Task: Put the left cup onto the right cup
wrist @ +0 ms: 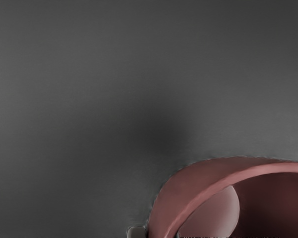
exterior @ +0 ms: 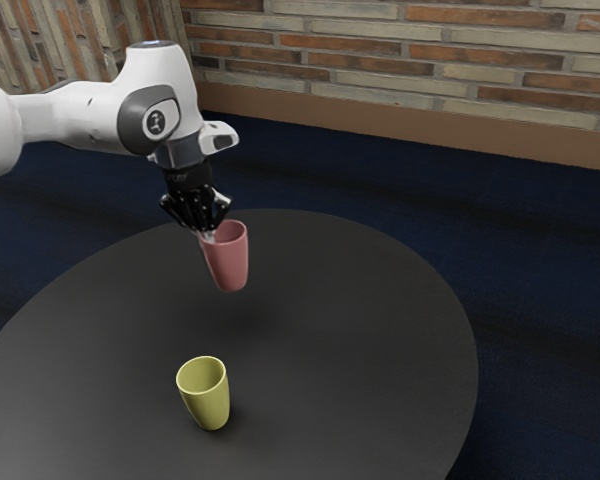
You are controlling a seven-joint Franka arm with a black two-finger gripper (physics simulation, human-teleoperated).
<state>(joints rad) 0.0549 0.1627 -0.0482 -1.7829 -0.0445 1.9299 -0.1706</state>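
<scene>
The hand [exterior: 212,236] is closed on the rim of the pink cup [exterior: 229,260] and holds it up in the air over the desk [exterior: 370,330]. The pink cup does not touch the desk. Its long side runs almost straight up and down, leaning a little. Its open mouth faces up toward the hand and its small bottom points down. It is smooth and gets thinner toward the bottom.

In the wrist view, the curved pink rim [wrist: 208,181] sits just under the hand, with the plain dark desk [wrist: 89,74] below it.

The yellow-green cup [exterior: 203,392] stands upright on the desk, mouth up, well apart from the pink cup. It has the same smooth shape. The desk is round, flat and dark grey. A soft shadow [exterior: 255,312] lies under the pink cup.
</scene>
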